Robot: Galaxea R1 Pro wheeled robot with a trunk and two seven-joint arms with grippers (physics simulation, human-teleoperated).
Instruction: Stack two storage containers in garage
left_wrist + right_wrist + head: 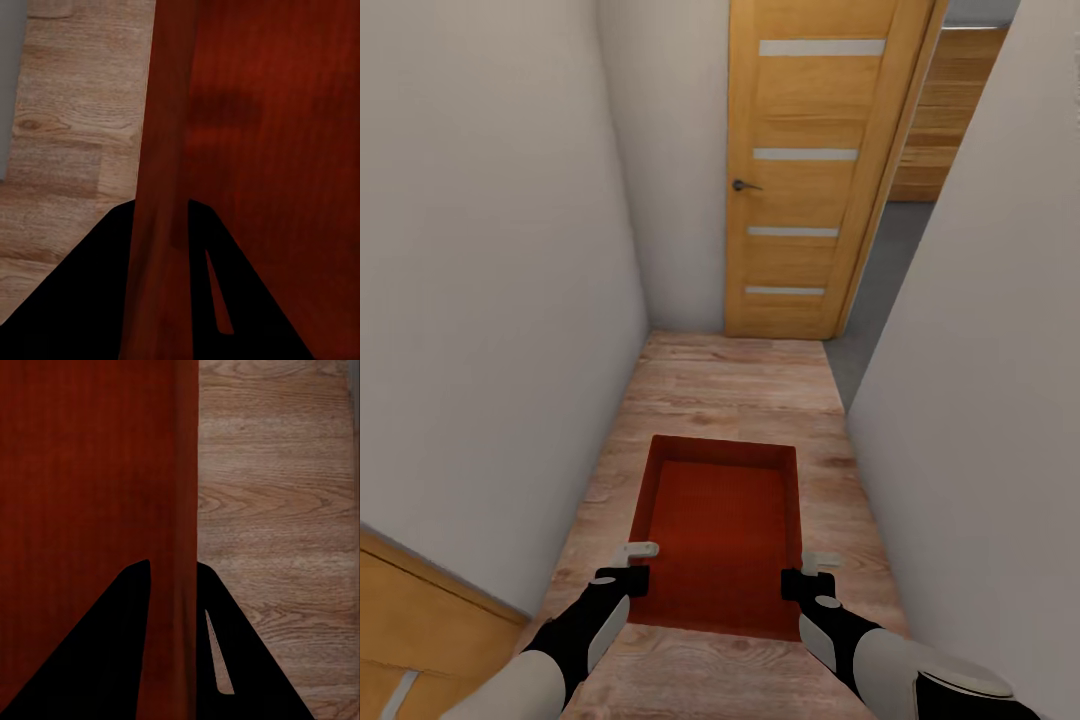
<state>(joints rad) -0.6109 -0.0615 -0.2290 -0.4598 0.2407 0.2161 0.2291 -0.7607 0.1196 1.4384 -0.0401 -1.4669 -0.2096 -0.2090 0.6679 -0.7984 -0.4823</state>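
One orange-red open-top storage container (720,525) hangs level in front of me over the light wood-plank floor (730,385) of a narrow corridor. My left gripper (633,566) is shut on its left side wall (161,172), which runs between the black fingers (75,307). On the opposite side wall (178,510) my right gripper (812,574) is shut the same way, one finger (97,660) inside the bin and one outside. The container is empty, with a finely ribbed bottom. Ahead on the right, past an open doorway, lies the garage's dark grey floor (880,285).
Pale walls close in on both sides: left wall (490,300), right wall (980,330). A wooden door with glass strips (800,170) stands open at the corridor's end. Behind the doorway shows a horizontal wooden-slat door (950,110). A wooden door edge (420,620) sits at the near left.
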